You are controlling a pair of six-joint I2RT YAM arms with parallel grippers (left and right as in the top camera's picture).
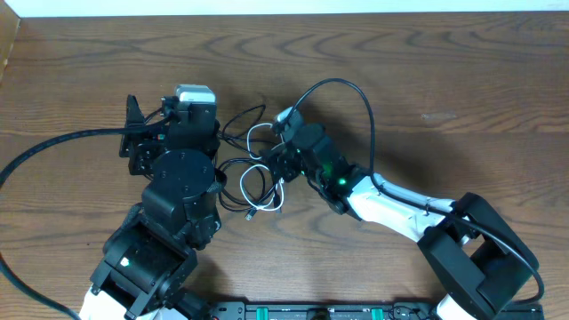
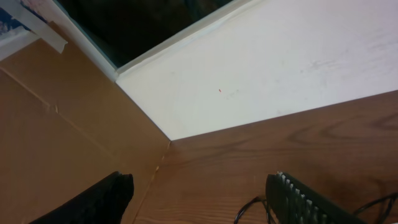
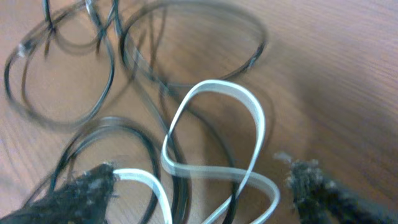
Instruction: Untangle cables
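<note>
Between the fingers of my right gripper (image 3: pixel 199 171), which stand wide apart and clasp nothing, lies the white cable (image 3: pixel 214 87). It runs in from beside one fingertip and crosses itself in the gap. Just ahead of the tips it rises into a tall, narrow loop. The black cable (image 3: pixel 62 121) lies beyond and to one side of that loop in several wider rings, and a strand of it passes through the white loop. My wrist view is blurred, so I cannot tell which cable lies on top at the crossings.

Seen from above, both cables make one small tangle on the wooden table (image 1: pixel 444 71). The tangle lies directly under and ahead of my right gripper, and close beside my left arm.

My left gripper (image 2: pixel 200 183) points away from the tangle, toward the far corner of the table where it meets a pale wall (image 2: pixel 280 62). Its fingers are spread with nothing between them but bare wood. Thin dark lines show by its ribbed finger (image 2: pixel 301 199) at the bottom edge of the view. I cannot tell what cord they belong to.
</note>
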